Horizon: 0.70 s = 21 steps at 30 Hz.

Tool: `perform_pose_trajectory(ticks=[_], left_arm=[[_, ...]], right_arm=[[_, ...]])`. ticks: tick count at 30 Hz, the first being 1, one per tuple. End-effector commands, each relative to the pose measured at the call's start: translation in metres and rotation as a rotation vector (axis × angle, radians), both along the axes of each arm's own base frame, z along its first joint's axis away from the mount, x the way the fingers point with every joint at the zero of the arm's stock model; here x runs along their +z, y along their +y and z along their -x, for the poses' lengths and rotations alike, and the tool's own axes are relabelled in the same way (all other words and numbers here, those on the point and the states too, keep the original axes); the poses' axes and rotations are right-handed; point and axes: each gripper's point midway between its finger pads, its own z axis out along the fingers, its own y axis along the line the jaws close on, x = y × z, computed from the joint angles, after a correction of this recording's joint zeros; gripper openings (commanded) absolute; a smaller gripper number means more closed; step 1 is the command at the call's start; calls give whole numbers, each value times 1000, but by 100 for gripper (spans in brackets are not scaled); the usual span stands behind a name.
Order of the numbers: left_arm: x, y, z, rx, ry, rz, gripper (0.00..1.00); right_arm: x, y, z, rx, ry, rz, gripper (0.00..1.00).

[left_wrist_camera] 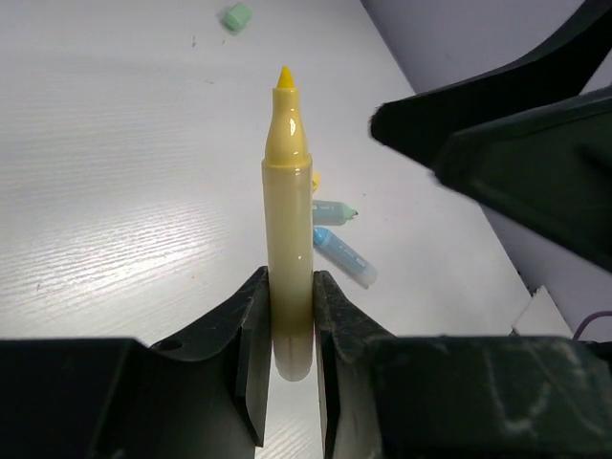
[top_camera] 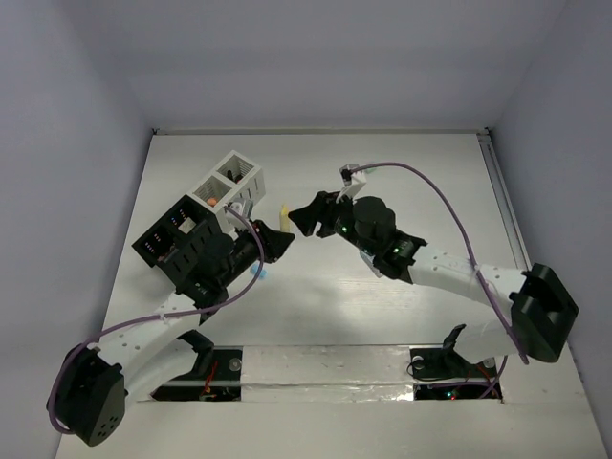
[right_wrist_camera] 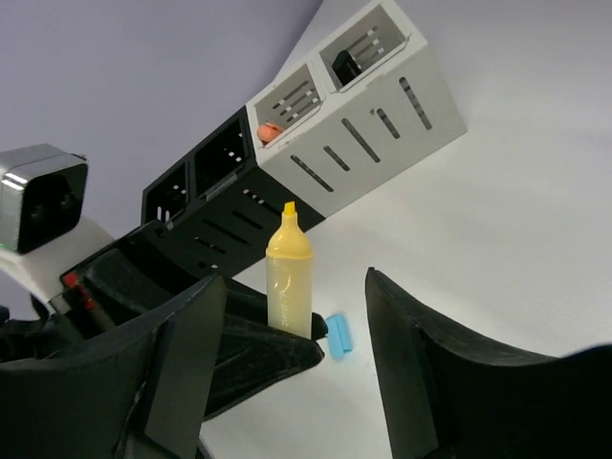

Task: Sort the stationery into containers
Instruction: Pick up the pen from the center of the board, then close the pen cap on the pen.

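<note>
Pinching the yellow marker point(left_wrist_camera: 287, 172) low in the left gripper point(left_wrist_camera: 289, 287), tip up, near the white container point(right_wrist_camera: 382, 124), with the right gripper point(top_camera: 304, 217) gaping empty around it; best kept upright and carried squarely over a cell before releasing.

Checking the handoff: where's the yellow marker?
Top view, near centre: yellow marker is clamped in the left jaws, just right of the white box, facing the open right jaws.

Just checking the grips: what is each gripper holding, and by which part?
Left gripper clamps the yellow marker by its rear end. Right gripper open, empty.
</note>
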Motion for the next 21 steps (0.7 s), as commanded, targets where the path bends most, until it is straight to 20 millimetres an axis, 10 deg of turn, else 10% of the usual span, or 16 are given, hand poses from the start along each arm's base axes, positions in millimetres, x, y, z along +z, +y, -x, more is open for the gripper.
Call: perform_pose_trajectory(ticks=[1, 5, 10, 15, 21], left_arm=[[17, 1, -1, -1, -92, 25, 0], [13, -1, 2, -27, -101, 4, 0], [16, 0, 12, -63, -143, 7, 0], [11, 4, 19, -64, -188, 9, 0], [8, 8, 23, -62, -210, 3, 0]], right_arm=[[16, -19, 5, -44, -49, 17, 67], [2, -50, 8, -114, -25, 85, 62], [-80, -109, 13, -214, 191, 295, 0], [-133, -165, 10, -299, 385, 331, 0], [-160, -189, -7, -357, 495, 385, 54]])
